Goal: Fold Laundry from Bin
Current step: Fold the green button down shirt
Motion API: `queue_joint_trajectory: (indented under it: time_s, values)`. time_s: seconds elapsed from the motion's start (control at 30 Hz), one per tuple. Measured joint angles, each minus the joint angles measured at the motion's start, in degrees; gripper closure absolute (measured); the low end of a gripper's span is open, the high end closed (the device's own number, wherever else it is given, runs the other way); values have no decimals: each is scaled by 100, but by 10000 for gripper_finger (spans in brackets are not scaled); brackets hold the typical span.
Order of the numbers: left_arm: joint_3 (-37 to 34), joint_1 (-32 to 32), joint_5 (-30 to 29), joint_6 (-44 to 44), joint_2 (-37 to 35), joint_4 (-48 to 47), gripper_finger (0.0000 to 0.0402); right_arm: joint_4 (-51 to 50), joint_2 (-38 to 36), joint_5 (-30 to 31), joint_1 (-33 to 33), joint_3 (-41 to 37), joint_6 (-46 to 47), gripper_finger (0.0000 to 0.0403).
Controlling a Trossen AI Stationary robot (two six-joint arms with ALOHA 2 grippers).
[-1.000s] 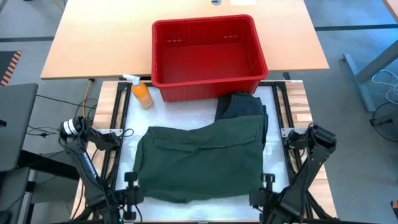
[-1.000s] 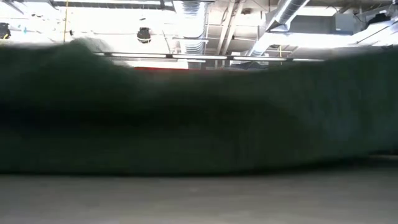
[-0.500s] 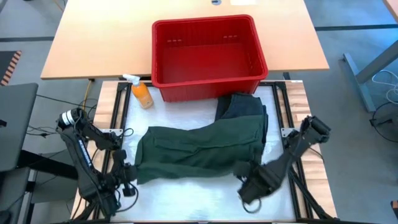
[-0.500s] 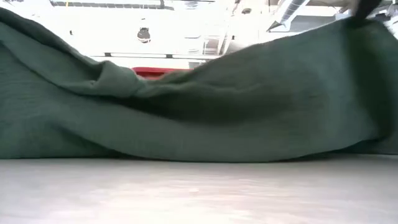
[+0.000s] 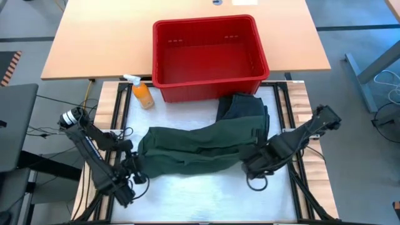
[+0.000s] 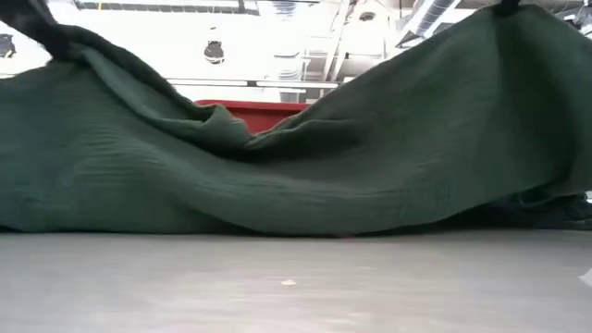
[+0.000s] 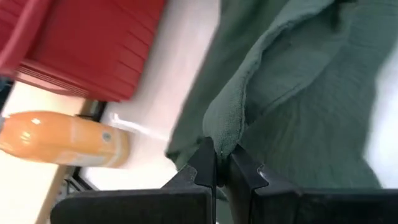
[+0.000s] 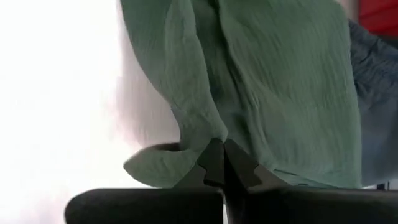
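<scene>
A dark green garment [image 5: 200, 147] of the laundry lies across the white mat, its far part resting on the mat. Its near edge is raised at both ends, and the cloth sags between them in the low view [image 6: 305, 176]. My left gripper [image 5: 137, 165] is shut on the left end and my right gripper [image 5: 250, 164] on the right end. A second, darker garment [image 5: 245, 107] lies on the mat against the bin's near wall. The red bin [image 5: 209, 53] stands at the far side of the mat. My left gripper pinches a bunched bit of the green garment's near edge at its left end [image 7: 224, 134] between its two fingertips. The fingers slant down from the near left. That end is lifted clear and the cloth runs down from it to the mat. How many layers are pinched does not show. My right gripper pinches the near edge at the garment's right end [image 8: 211, 134] between its two fingertips, coming steeply from above. A small flap [image 8: 155, 165] hangs beside the fingers. This end is lifted clear and the cloth falls away slack toward the mat.
An orange spray bottle [image 5: 142, 94] stands at the mat's far left corner, beside the bin. Bare white mat [image 5: 200, 194] shows on the near side of the garment. A wooden tabletop [image 5: 94, 44] extends behind and beside the bin.
Both grippers have risen and gone toward the far edge, staying shut on the green garment's near edge. That edge has been lifted off the mat and drawn over the garment, whose far part has stayed in place. The left gripper has tipped up toward level.
</scene>
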Motion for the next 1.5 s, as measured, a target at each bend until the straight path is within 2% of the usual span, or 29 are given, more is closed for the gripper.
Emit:
queue_joint_trajectory:
  time_s: [0.1,0.27,0.43,0.67,0.87,1.03,1.2,1.33,1.5]
  values:
    - [0,333,-160,236,0,-2,401,-6,-380,-9,-81,-451,-191,390]
    - [-2,848,-160,623,0,-2,401,-19,-1019,355,-583,-1321,-200,390]
    - [-20,1058,-45,712,2,6,401,64,-1318,430,-1055,-1707,-589,389]
    - [-876,1168,361,212,2,319,401,381,-1248,869,-1832,-1735,-1910,387]
    - [-1632,1181,374,238,2,1455,401,521,-957,865,-2508,-1733,-2705,386]
    - [-1906,1327,371,297,2,1670,401,533,-589,854,-2881,-1733,-3059,382]
    - [-1954,1481,362,815,2,1928,380,578,-299,856,-3032,-1733,-3268,349]
    - [-1954,1584,413,1353,2,2128,342,578,-179,858,-3040,-1733,-3703,306]
    - [-1933,1752,760,1504,4,1761,290,483,-197,858,-3038,-1733,-3799,243]
